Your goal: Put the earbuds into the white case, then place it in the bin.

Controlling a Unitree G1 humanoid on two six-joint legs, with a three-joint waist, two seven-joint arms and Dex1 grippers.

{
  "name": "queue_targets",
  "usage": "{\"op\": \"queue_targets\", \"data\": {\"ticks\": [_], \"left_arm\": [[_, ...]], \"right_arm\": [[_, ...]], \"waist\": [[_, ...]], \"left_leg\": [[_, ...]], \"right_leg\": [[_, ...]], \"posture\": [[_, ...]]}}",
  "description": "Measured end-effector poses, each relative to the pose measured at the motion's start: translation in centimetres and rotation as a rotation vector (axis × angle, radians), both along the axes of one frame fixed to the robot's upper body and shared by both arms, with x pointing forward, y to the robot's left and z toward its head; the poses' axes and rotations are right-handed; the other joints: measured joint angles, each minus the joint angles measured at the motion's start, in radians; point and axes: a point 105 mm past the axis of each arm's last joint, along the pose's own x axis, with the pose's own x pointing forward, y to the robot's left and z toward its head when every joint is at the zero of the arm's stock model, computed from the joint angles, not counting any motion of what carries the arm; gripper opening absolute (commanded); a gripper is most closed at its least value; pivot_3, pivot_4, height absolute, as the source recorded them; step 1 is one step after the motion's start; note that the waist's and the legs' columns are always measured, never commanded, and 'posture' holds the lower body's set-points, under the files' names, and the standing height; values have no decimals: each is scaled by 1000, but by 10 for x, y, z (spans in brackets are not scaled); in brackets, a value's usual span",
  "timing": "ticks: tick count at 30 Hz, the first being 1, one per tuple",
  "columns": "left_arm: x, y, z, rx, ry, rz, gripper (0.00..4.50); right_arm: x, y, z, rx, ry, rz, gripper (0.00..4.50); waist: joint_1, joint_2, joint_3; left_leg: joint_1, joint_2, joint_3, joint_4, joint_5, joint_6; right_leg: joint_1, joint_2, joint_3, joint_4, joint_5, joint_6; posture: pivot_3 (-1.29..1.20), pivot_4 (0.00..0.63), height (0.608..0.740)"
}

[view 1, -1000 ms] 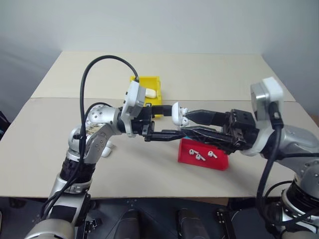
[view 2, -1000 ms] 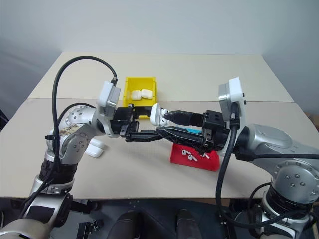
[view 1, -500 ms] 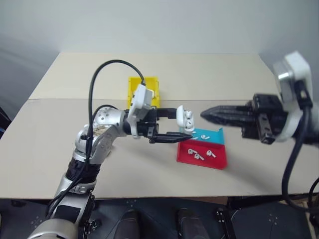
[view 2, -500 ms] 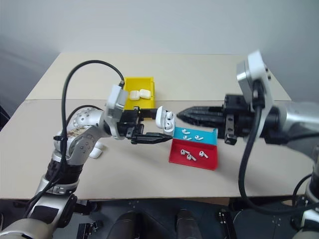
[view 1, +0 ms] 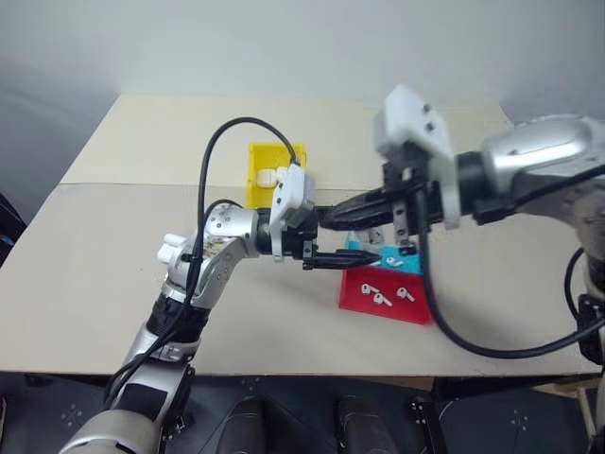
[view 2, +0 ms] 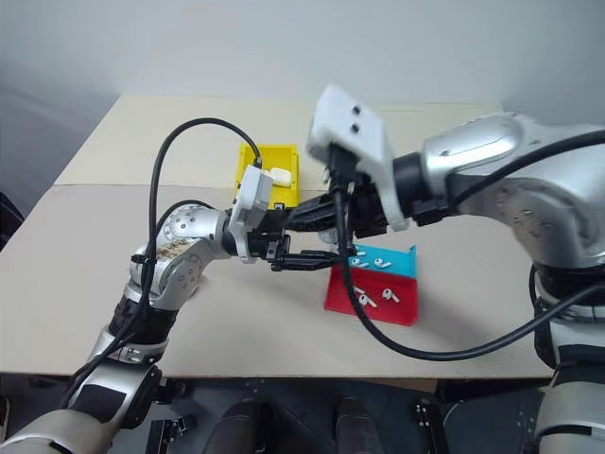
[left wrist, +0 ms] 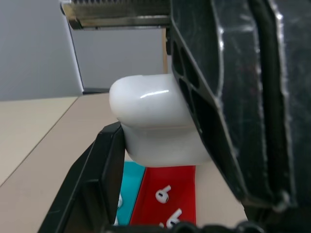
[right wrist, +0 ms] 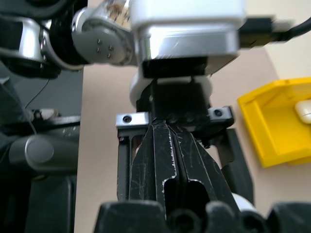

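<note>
My left gripper (view 1: 352, 242) points right above the table, shut on the white case (left wrist: 155, 124), whose lid looks down. My right gripper (view 1: 328, 218) is shut and reaches in from the right, lying across the left gripper's fingers and against the case, which it hides in the head views. In the right wrist view its fingers (right wrist: 170, 150) are pressed together. Several earbuds (view 1: 381, 296) lie in the red tray (view 1: 416, 314), and more earbuds (view 1: 390, 258) in the blue tray (view 2: 402, 262). The yellow bin (view 1: 262, 159) stands behind the left arm with a case (view 2: 278, 175) inside.
Another white case (view 1: 171, 250) lies on the table by my left elbow. The trays sit just below and right of both grippers. A seam (view 1: 113, 184) crosses the tan table under the bin.
The right gripper left the case, shut as it drew back right, then swung in again, turned over, onto the left gripper. The left gripper kept hold of the case.
</note>
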Motion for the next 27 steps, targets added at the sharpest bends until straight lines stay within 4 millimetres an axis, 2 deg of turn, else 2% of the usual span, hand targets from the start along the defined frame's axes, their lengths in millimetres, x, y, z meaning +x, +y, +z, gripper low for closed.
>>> {"op": "queue_targets", "data": {"ticks": [3, 8, 11, 15, 17, 19, 22, 24, 27], "left_arm": [[2, 1, -1, 0, 5, 19, 2797], [5, 13, -5, -4, 18, 78, 2797], [4, 19, 0, -30, 8, 112, 2797], [14, 25, 9, -85, -17, 247, 2797], [28, 30, 12, -105, -36, 391, 2797], [53, 45, 15, -132, -57, 632, 2797], [84, 67, 11, -158, -53, 938, 2797], [99, 73, 5, -145, -46, 1044, 2797], [133, 78, 0, -89, -35, 1213, 2797]], "right_arm": [[3, -6, 1, -16, -20, -18, 22], [9, -29, -1, 11, -10, -96, 22], [15, -43, 4, 109, -19, -170, 22], [14, -56, 22, 360, -47, -224, 22], [10, -68, 24, 446, -97, -274, 22], [7, -80, 5, 479, -106, -358, 22], [4, -83, -28, 459, -64, -443, 22], [1, -82, -29, 461, -92, -454, 22], [-1, -75, -26, 487, -126, -445, 22]], "waist": [[0, 0, 0], [-3, 0, 0], [-3, 0, 0], [-3, 0, 0], [4, 0, 0], [13, -1, -1], [17, -1, -1], [16, -1, -1], [17, -2, -1]], "left_leg": [[0, 0, 0, 0, 0, 0], [1, 0, 0, 0, 0, 0], [1, 0, -1, 0, 0, 0], [1, 0, -2, 0, 0, 0], [2, 0, -3, 0, 0, 0], [2, 0, -4, 1, 0, 0], [1, -2, -4, 2, 0, 0], [3, -2, -4, 2, 0, 0], [3, -2, -4, 1, 1, 1]], "right_leg": [[0, 0, 0, 0, 0, 0], [0, 0, 0, 1, 0, 0], [1, 0, 0, 1, 0, 0], [2, 0, 0, 1, 0, 0], [3, 0, -2, 0, 0, 0], [4, 0, -2, 0, 0, 0], [3, -1, -1, 1, 1, 2], [4, -1, -1, 1, 1, 2], [5, 0, -1, 0, 2, 2]], "posture": [[0, 150, 740], [0, 150, 740], [0, 150, 740], [0, 150, 740], [0, 150, 740], [0, 150, 740], [0, 150, 740], [0, 150, 740], [0, 150, 740]]}}
